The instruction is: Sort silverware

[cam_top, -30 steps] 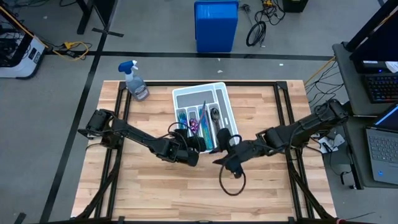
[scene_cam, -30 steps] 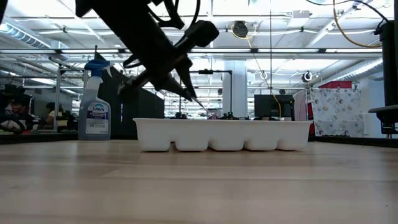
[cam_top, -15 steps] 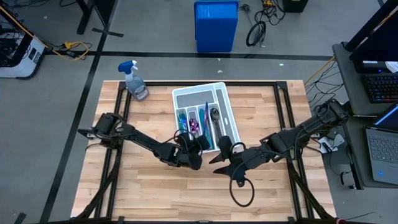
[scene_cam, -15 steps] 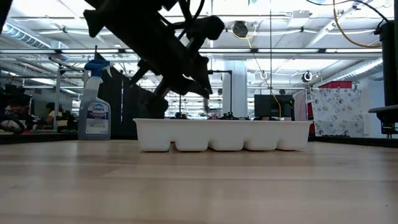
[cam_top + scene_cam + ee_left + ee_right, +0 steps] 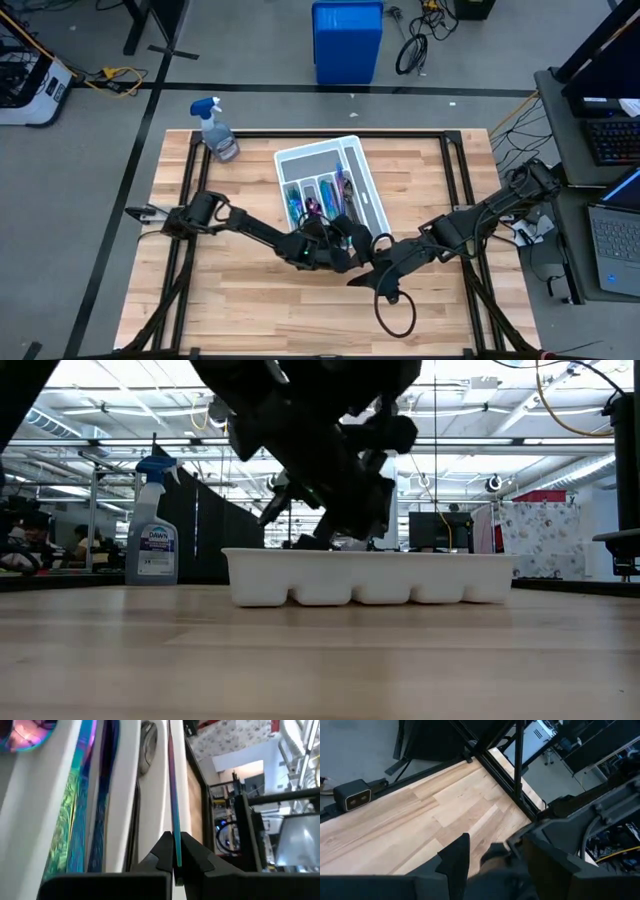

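The white compartmented tray (image 5: 372, 190) stands slightly turned at the table's middle. It holds teal forks (image 5: 75, 805), a purple spoon (image 5: 25, 730) and a dark spoon (image 5: 148, 745). My left gripper (image 5: 338, 240) is at the tray's near end, shut on a slim iridescent blue-purple knife (image 5: 172, 780) seen edge-on. The knife reaches out over a right-hand compartment. My right gripper (image 5: 373, 272) hovers open over bare wood just near and right of the tray, holding nothing. In the low view both arms are dark shapes above the tray (image 5: 370, 575). My left gripper pinches the knife between its two fingers at its near end (image 5: 176, 847). The fingers (image 5: 162, 851) lie along it, coming from the tray's near side. The knife points away over the tray's right-hand divider (image 5: 181, 785); whether its far end rests there I cannot tell.
A spray bottle (image 5: 216, 128) stands at the table's far left corner. A black cable loop (image 5: 395, 312) hangs from the right arm over the near wood. A blue bin (image 5: 347, 40) stands on the floor beyond the far edge. Bare wood lies left, right and near.
My left gripper has moved toward the table's right along the tray's near end, still shut on the knife. My right gripper has drawn back toward the near edge, away from the tray. The tray has turned slightly and slid a little to the right.
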Controlling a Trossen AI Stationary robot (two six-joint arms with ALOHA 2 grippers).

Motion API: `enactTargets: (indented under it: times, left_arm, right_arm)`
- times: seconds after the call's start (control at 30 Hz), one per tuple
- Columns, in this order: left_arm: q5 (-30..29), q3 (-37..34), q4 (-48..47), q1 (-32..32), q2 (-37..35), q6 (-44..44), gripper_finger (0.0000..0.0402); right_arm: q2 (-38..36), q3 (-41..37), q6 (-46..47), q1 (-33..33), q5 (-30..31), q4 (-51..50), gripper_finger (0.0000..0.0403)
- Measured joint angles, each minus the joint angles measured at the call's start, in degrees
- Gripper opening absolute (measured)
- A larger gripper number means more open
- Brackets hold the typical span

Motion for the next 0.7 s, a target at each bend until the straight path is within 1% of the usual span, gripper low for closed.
enactTargets:
  times: [0.13,0.3,0.37,0.4,0.5,0.57,0.7]
  left_arm:
    - [-1.0,2.4,-2.0,0.3,0.6,4.2,0.0]
    - [-1.8,6.0,-4.8,0.3,-1.0,11.5,0.0]
    - [-1.3,7.9,-9.7,0.4,-1.7,13.9,0.0]
    - [0.1,9.6,-12.0,0.4,-1.7,14.8,0.0]
    - [3.3,14.1,-23.5,0.3,-1.9,14.5,0.0]
    - [4.7,16.9,-31.2,0.1,-1.9,12.6,0.0]
    - [5.0,18.6,-38.7,-0.5,-1.9,7.3,0.0]
  right_arm:
    - [0.0,0.0,-0.4,0.0,0.0,-0.6,0.0167]
    - [0.0,0.0,-1.1,0.0,0.0,-0.9,0.0167]
    - [0.0,0.0,-1.1,0.0,0.0,-0.9,0.0167]
    - [0.0,0.0,-1.1,0.0,0.0,-0.8,0.0167]
    - [-0.1,0.0,-1.2,0.1,-0.1,-0.8,0.0167]
    - [-0.1,0.0,-1.2,0.1,-0.4,-0.7,0.0166]
    - [-0.1,0.0,-0.9,0.2,-1.0,-0.6,0.016]
